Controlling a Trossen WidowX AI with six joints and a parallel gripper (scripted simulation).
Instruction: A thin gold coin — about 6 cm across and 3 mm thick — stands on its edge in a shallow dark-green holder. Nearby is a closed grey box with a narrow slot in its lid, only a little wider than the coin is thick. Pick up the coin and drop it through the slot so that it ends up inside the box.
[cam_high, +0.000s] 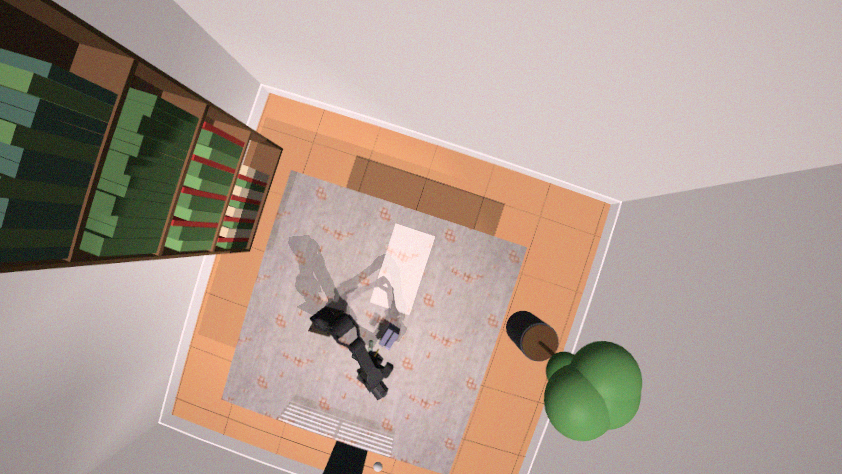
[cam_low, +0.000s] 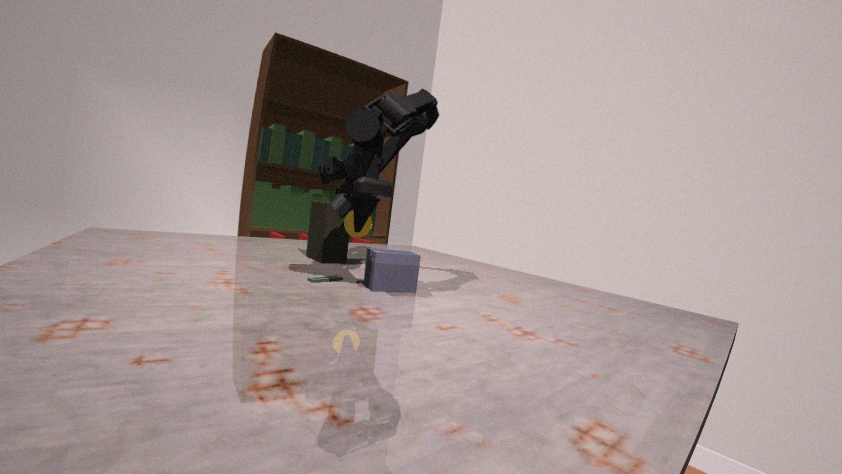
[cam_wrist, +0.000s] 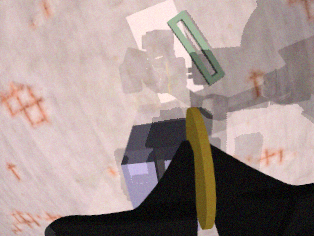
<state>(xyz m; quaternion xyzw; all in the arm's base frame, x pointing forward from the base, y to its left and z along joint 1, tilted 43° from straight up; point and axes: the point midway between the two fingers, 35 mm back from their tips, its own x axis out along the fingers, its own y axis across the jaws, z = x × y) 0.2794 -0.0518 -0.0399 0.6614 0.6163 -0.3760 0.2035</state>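
Note:
My gripper (cam_high: 377, 355) (cam_low: 358, 226) (cam_wrist: 192, 147) is shut on the gold coin (cam_low: 349, 224) (cam_wrist: 202, 175), high above the table. In the wrist view the coin is seen nearly edge-on, its far end beyond the fingertips. The green holder (cam_high: 371, 343) (cam_low: 325, 279) (cam_wrist: 200, 40) lies empty on the table. The closed grey-lavender box (cam_high: 385, 339) (cam_low: 393, 273) (cam_wrist: 139, 182) stands beside it, lower left in the wrist view. Part of the dark slot in its lid shows there; the finger and coin hide the rest. The coin is above the box's height, not over the slot in the exterior view.
The arm's dark base (cam_high: 325, 318) (cam_low: 327, 241) stands behind the holder in the exterior view. Arm shadows and a bright light patch (cam_high: 406, 259) fall across the patterned table (cam_high: 465, 306) (cam_low: 176, 406). A bookcase (cam_low: 250, 147) and a potted plant (cam_high: 595, 388) stand off the table.

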